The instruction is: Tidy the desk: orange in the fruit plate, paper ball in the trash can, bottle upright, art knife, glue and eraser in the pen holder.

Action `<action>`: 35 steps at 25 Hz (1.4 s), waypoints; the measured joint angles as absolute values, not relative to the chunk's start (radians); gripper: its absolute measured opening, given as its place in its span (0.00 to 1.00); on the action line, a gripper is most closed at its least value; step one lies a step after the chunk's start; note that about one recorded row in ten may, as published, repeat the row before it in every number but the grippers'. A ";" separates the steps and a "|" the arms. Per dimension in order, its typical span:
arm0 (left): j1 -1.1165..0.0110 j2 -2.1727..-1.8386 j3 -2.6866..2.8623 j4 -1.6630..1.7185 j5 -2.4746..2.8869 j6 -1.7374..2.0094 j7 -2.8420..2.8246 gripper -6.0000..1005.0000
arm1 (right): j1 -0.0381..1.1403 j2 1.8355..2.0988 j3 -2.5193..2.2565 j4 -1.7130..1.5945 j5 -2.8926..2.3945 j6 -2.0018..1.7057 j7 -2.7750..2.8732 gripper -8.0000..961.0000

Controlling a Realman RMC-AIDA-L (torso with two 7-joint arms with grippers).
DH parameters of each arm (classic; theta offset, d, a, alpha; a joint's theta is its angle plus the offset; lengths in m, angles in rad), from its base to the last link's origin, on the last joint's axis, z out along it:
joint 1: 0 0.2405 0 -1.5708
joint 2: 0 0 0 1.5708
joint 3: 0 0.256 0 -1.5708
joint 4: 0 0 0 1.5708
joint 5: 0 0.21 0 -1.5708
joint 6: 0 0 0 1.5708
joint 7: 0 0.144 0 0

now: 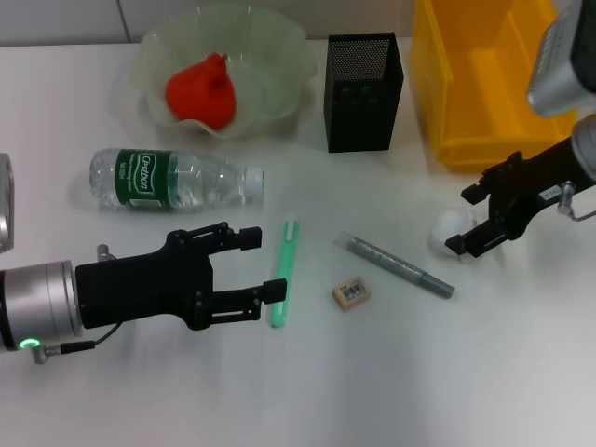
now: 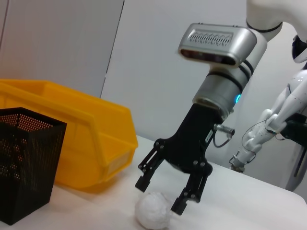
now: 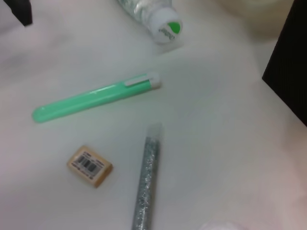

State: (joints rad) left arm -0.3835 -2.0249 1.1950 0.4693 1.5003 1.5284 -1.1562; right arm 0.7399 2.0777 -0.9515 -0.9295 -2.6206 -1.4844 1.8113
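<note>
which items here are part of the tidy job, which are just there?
Job:
orange in the fruit plate
paper ball between open right gripper fingers
bottle, lying down
art knife by open left gripper
glue
eraser
pen holder
yellow bin, probably the trash can

Just there:
white robot in the background

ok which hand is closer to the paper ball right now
Right. The right hand is open around the paper ball, its fingers flanking it beside the yellow bin. The left hand is far across the desk, open by the green art knife.
</note>
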 joint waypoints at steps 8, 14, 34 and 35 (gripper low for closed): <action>-0.384 -2.025 1.193 0.469 1.498 1.524 -1.154 0.80 | 0.749 2.078 -0.974 -0.871 -2.602 -1.429 1.785 0.77; -0.385 -2.024 1.190 0.469 1.497 1.523 -1.154 0.80 | 0.744 2.078 -0.970 -0.880 -2.602 -1.430 1.796 0.74; -0.389 -2.024 1.183 0.470 1.503 1.532 -1.153 0.80 | 0.725 2.009 -0.667 -1.227 -2.424 -1.541 2.016 0.57; -0.389 -2.024 1.183 0.470 1.503 1.532 -1.153 0.80 | 0.725 2.010 -0.667 -1.187 -2.418 -1.454 2.030 0.57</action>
State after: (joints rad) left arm -0.3886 -2.0242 1.1826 0.4697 1.5031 1.5323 -1.1535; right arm 0.7248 2.0099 -0.6670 -1.1866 -2.4179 -1.4540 2.0299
